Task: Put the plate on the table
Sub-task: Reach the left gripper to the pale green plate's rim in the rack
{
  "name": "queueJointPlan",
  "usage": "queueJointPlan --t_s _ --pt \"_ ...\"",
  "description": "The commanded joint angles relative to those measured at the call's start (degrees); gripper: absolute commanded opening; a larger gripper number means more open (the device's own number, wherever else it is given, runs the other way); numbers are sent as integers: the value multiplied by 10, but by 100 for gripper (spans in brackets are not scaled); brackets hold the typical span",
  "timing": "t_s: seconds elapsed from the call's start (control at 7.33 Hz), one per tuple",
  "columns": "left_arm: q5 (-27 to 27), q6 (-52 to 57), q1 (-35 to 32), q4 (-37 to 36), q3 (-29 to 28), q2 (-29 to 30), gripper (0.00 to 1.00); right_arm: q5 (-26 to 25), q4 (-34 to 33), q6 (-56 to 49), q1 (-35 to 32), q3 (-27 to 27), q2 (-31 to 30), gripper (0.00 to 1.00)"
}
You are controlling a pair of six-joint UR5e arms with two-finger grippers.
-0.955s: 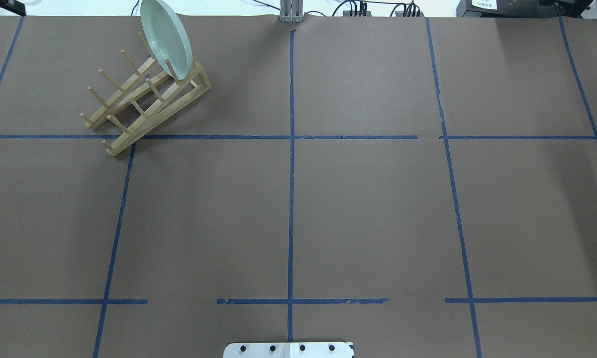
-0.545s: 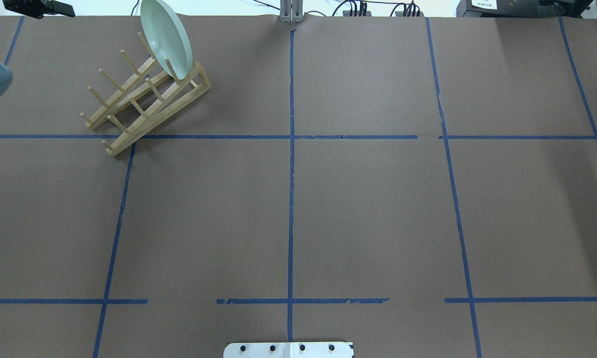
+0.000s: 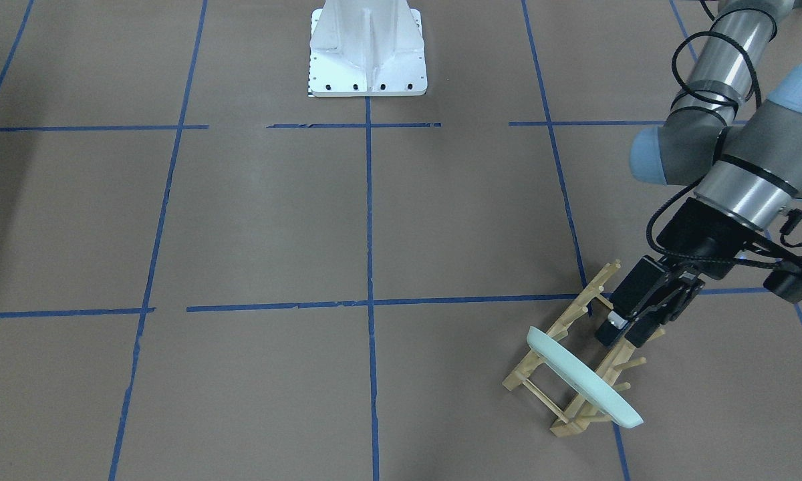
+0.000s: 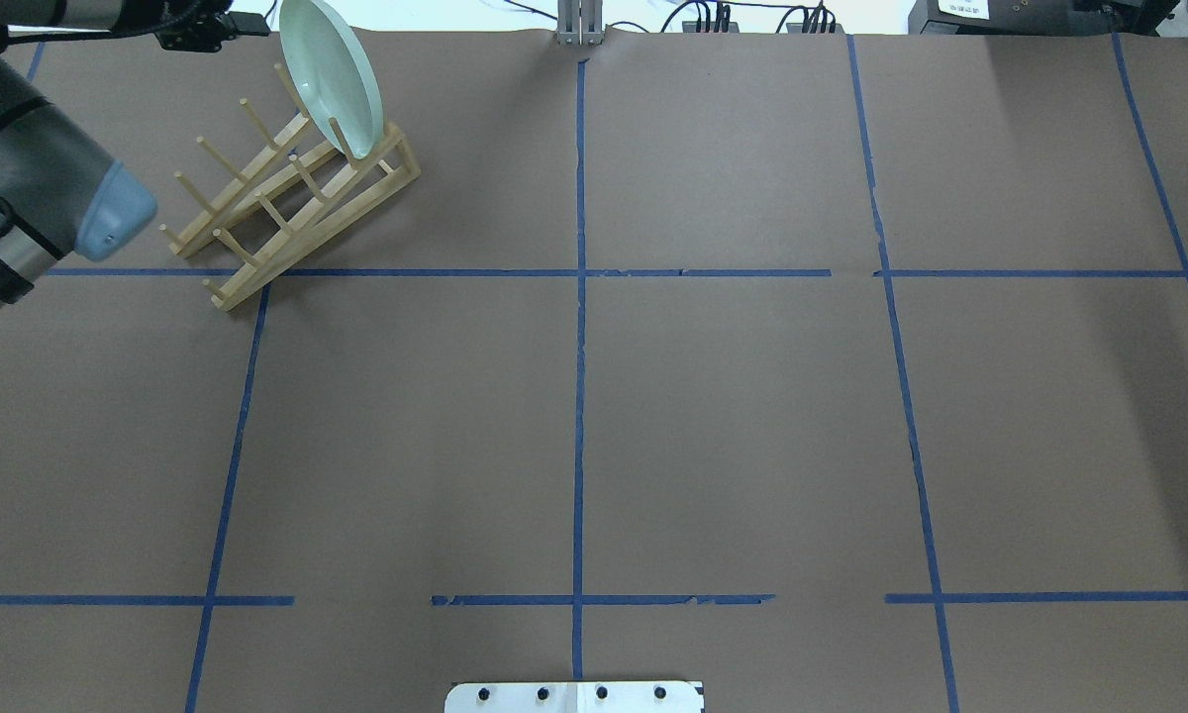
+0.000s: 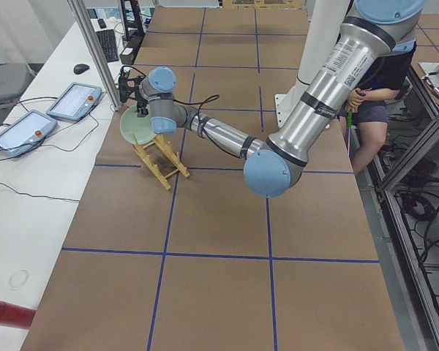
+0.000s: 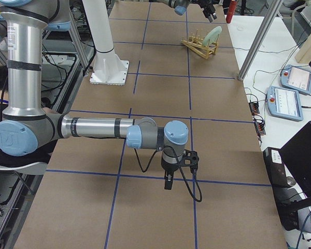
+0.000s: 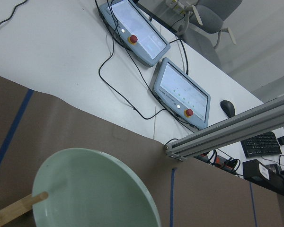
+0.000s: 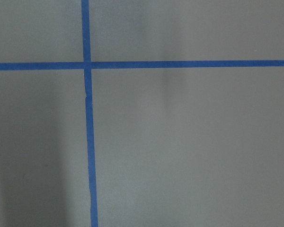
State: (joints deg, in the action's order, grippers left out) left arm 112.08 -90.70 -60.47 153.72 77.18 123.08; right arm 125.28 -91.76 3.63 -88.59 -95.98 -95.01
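I see plate [image 3: 585,381] standing on edge in end slot of rack [image 4: 312,233], not flat on table [image 4: 733,426]. Left gripper [image 3: 623,334] hovers over rack, just beside plate, apart, gripping nothing; jaw width: cannot tell. Rack peg crosses plate face. Right gripper [image 6: 167,184] well away from rack; state: open.

Plate [image 4: 332,74]: pale mint green, plain, glossy.
Table [image 4: 733,416]: matte brown, thin blue tape grid.
Rack [image 4: 356,216]: light natural wood.
Robot base [image 3: 367,50]: white.
Left arm [image 3: 742,180]: silver-grey, pale blue jt caps, blk cables.
Pendants [image 7: 182,92]: grey-blue, red btns.
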Motion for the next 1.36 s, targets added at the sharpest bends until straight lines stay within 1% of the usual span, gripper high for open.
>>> queueJointPlan --t_s 0.0,0.14,0.27,0.82,0.95,1.09,1.23 --pt "-20 -14 13 13 -44 21 91 0 0 0 0 0 0 100" --pt "-20 -14 22 13 -61 33 91 0 0 0 0 0 0 100" --pt "-20 -14 24 13 -69 43 80 0 0 1 0 0 0 100" --pt "-20 -14 25 13 -76 44 25 0 0 0 0 0 0 100" --pt "-20 -14 24 14 -76 44 8 0 0 1 0 0 0 100" --pt "-20 -13 24 14 -76 44 0 0 0 0 0 0 0 100" --pt "-20 -13 22 26 -76 43 0 0 0 0 0 0 0 100"
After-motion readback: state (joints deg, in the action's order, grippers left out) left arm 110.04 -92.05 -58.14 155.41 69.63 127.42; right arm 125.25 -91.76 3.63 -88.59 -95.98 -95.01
